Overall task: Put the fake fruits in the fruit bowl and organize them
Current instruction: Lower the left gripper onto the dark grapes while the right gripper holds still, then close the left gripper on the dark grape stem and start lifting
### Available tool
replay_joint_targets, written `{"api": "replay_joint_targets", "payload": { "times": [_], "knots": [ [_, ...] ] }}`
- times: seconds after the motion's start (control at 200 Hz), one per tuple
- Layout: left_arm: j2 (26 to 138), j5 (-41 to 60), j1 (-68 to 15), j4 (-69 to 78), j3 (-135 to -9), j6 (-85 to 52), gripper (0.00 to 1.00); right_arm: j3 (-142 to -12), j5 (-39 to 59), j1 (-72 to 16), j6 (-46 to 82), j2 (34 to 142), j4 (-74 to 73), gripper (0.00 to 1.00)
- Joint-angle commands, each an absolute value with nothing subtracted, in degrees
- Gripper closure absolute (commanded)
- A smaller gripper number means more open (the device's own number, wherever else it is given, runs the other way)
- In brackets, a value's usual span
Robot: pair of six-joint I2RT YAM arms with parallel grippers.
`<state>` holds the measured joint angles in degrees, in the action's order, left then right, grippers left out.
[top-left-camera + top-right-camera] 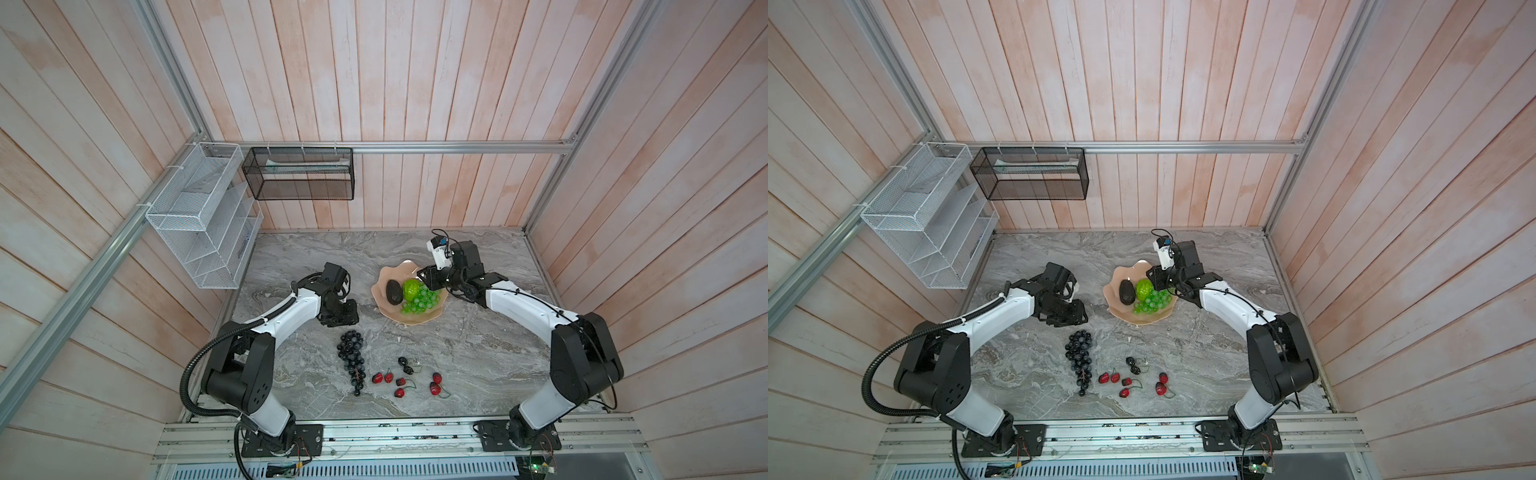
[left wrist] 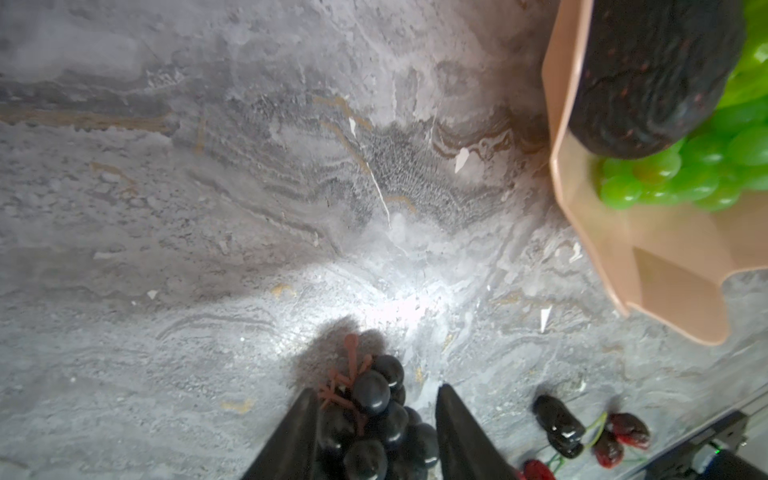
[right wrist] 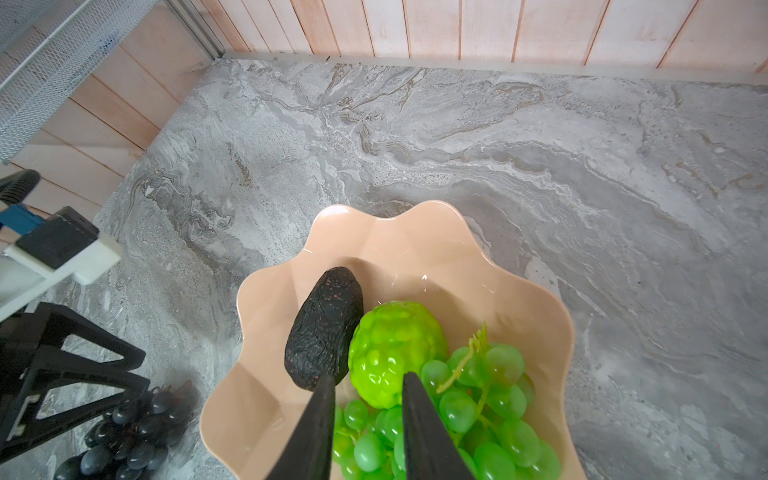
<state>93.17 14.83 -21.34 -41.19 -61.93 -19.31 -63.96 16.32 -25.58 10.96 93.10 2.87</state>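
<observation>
The dark purple grape bunch point(image 2: 368, 455) runs off the picture's edge between the left gripper's point(image 2: 376, 387) fingers. The black bumpy avocado point(image 2: 648, 75) and the fruit bowl point(image 2: 665, 266) are cut off there too. The translucent green grape bunch point(image 3: 478, 415) is cropped and partly behind the right gripper's point(image 3: 369, 380) fingers. The contents of the far-left white mesh basket point(image 1: 299, 189) are too small to tell.

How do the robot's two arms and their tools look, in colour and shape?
Both arms have white shells between black joints. The left arm carries a black ribbed hose; the right arm has thin black cables. The left tool and right tool each have two black tapering fingers.
</observation>
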Motion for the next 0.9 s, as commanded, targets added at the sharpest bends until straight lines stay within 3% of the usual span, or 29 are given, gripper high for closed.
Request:
{"api": "replay_joint_targets", "payload": {
  "times": [0.0,0.22,0.45,0.66,0.77,0.825,0.895],
  "knots": [
    [95.68,15.65,-21.85,-44.88,-64.51,-16.04,0.48,-62.54,15.73,-25.92,11.43,92.31,1.65,0.71],
    [100.52,13.23,-23.97,-46.57,-67.03,-15.71,0.51,-61.99,16.08,-25.84,10.99,93.01,0.83,0.72],
    [103.43,11.38,-24.43,-46.56,-67.15,-14.88,0.59,-61.11,15.91,-25.66,10.81,92.94,0.33,0.72],
    [102.74,11.59,-24.43,-46.59,-67.16,-15.01,0.79,-60.65,15.81,-25.49,10.99,92.52,-0.22,0.72],
    [101.81,12.58,-24.48,-46.77,-66.76,-15.32,0.85,-60.65,15.69,-25.49,10.99,92.14,-0.31,0.72],
    [101.1,12.85,-24.43,-46.92,-66.39,-15.48,0.93,-60.48,15.64,-25.49,10.99,91.95,-0.4,0.72],
    [99.8,13.15,-24.48,-46.51,-65.54,-15.88,0.95,-60.31,15.64,-25.51,11.07,91.7,-0.66,0.73]
  ]
}}
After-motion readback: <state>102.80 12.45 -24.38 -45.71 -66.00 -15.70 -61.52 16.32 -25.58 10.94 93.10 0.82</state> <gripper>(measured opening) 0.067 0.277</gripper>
